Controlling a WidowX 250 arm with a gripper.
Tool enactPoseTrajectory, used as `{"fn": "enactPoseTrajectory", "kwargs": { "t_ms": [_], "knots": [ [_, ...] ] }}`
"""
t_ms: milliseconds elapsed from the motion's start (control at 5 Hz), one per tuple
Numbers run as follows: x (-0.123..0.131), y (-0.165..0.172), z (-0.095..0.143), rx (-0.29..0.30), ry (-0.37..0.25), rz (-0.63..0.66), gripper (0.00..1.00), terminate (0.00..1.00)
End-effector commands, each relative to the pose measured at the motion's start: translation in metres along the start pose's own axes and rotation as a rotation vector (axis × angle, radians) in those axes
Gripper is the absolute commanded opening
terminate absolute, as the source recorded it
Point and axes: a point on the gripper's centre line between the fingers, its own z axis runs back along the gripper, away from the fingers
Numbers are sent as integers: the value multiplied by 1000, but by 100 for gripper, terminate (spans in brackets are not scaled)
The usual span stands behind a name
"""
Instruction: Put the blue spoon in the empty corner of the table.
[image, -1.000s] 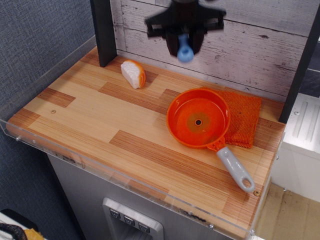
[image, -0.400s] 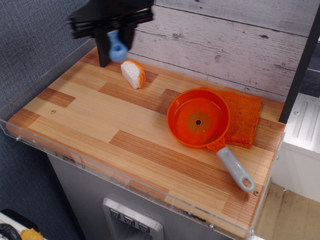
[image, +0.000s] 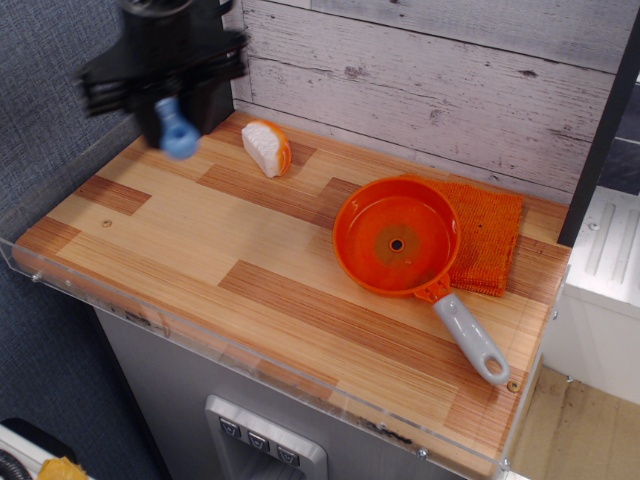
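My gripper (image: 175, 105) is a black, motion-blurred shape high over the table's far left. It is shut on the blue spoon (image: 178, 138), whose light-blue end hangs down below the fingers; its grey bowl is hidden. The spoon is in the air above the left part of the table (image: 250, 300). The empty corner (image: 75, 235) is the near-left one, bare striped wood with a small screw dot, bounded by the clear acrylic rim and the blue-grey wall. It lies below and in front of the gripper.
An orange-and-white bread-like toy (image: 267, 148) stands at the back, right of the gripper. An orange pan with a grey handle (image: 398, 237) sits right of centre, partly on an orange cloth (image: 487, 235). A black post (image: 212, 100) stands at the back left.
My gripper has carried the blue spoon from above the pan's back side leftward across the table, past the bread toy. The other things have not moved.
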Motion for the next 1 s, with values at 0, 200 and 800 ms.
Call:
{"fn": "enactPoseTrajectory", "kwargs": {
  "t_ms": [0, 200, 800],
  "knots": [
    [-13, 35, -12, 75, 29, 85, 0, 0],
    [-23, 33, -26, 76, 69, 36, 0, 0],
    [-31, 31, -30, 201, 113, -210, 0, 0]
  ]
}}
